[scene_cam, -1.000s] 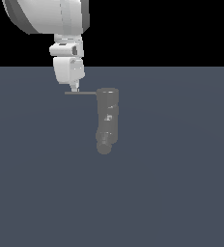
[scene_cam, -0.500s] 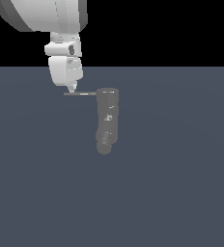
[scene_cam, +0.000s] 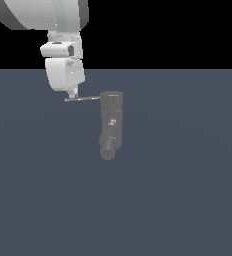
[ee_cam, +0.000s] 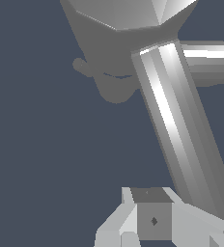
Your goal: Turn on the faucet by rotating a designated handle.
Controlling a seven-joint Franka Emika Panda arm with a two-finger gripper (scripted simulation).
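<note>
The faucet is a dull-grey cylinder with a rounded knob end at its lower tip. In the wrist view the faucet fills the upper part of the picture. The handle, a thin dark rod, sticks out from the cylinder's top toward the exterior view's left. Close up, the handle shows as a bright diagonal bar. My white gripper comes down from above, its tip resting against the rod near its free end. Its fingers look pressed together, holding nothing.
A flat blue-grey floor spreads around the faucet. The bulky white arm hangs over the upper part of the exterior view's left.
The gripper has drifted slightly toward the exterior view's left and down. The handle's free end has shifted a little with it. The faucet body has stayed put.
</note>
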